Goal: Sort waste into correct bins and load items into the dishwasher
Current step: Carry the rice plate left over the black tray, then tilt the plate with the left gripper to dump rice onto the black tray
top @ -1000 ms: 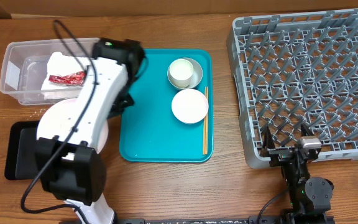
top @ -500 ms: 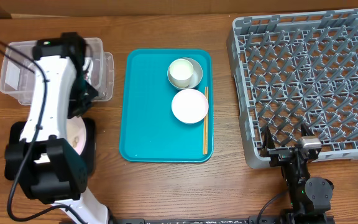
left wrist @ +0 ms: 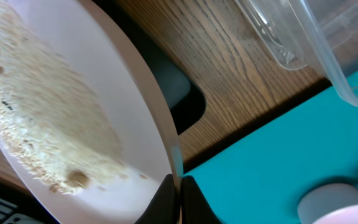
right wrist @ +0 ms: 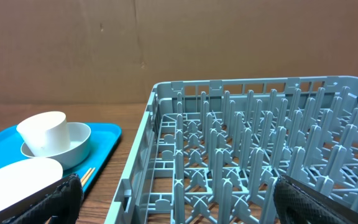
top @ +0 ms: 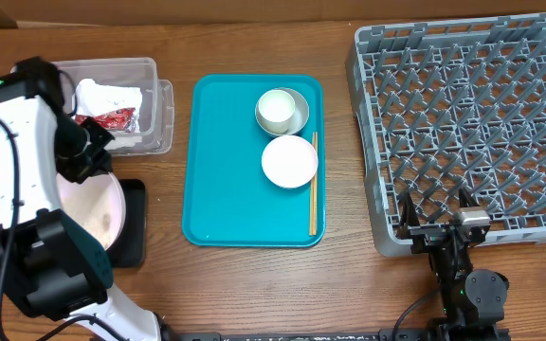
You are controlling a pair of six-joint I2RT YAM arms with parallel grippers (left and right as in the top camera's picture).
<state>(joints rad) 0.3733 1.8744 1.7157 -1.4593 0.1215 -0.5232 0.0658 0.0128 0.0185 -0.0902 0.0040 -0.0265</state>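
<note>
Right pincer (right wrist: 179, 208) sitting released at the 6 o'clock edge of the square grey plastic dish rack (top: 463, 114). Left pincer (left wrist: 180, 199) clenching the rim of the round pale plate (top: 91, 213), white rice-like scraps (left wrist: 48, 124) lying on it, over the shallow black rectangular tray (top: 133, 227) at the teal tray's (top: 245, 189) 8 o'clock. Crumpled white paper napkins (top: 102, 95) and small red wrapper (top: 112, 118) lying in the clear rectangular plastic tub (top: 159, 114) at 10 o'clock.

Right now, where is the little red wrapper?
In the overhead view, the red wrapper lies inside the clear tub at the table's far left corner, on top of the white napkins, left of the teal tray.
</note>
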